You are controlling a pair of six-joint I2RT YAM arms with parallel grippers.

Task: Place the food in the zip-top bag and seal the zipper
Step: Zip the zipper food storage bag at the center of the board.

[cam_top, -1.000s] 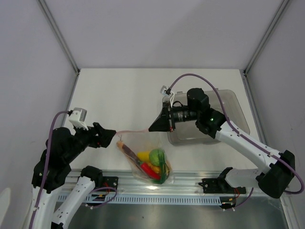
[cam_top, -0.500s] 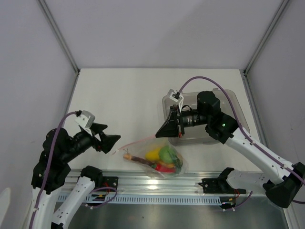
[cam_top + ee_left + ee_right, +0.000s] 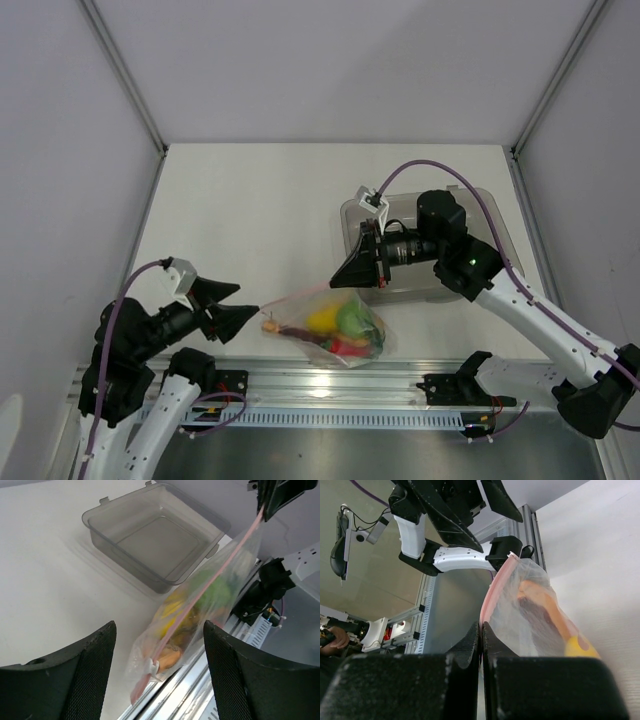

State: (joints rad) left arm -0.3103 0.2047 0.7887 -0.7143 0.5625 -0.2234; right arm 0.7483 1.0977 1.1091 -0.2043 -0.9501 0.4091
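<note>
The zip-top bag [image 3: 335, 328] hangs slack over the table's front edge, holding the food: a green round fruit [image 3: 352, 318], a yellow piece [image 3: 322, 320] and a red chili [image 3: 350, 347]. Its pinkish zipper [image 3: 300, 297] runs up to my right gripper [image 3: 338, 282], which is shut on the strip's right end [image 3: 481, 626]. My left gripper [image 3: 238, 306] stands open just left of the bag's free end. In the left wrist view the zipper [image 3: 200, 592] and its white slider tab [image 3: 151, 667] lie between and beyond my spread fingers [image 3: 75, 680], touching neither.
A grey translucent bin [image 3: 480, 212] sits at the back right behind the right arm, also in the left wrist view as the bin [image 3: 155, 540]. The metal rail [image 3: 330, 385] runs along the table's front edge right under the bag.
My left gripper has stayed open and moved toward the near side. The bag has swung right, and the right gripper has shifted slightly right, still gripping.
</note>
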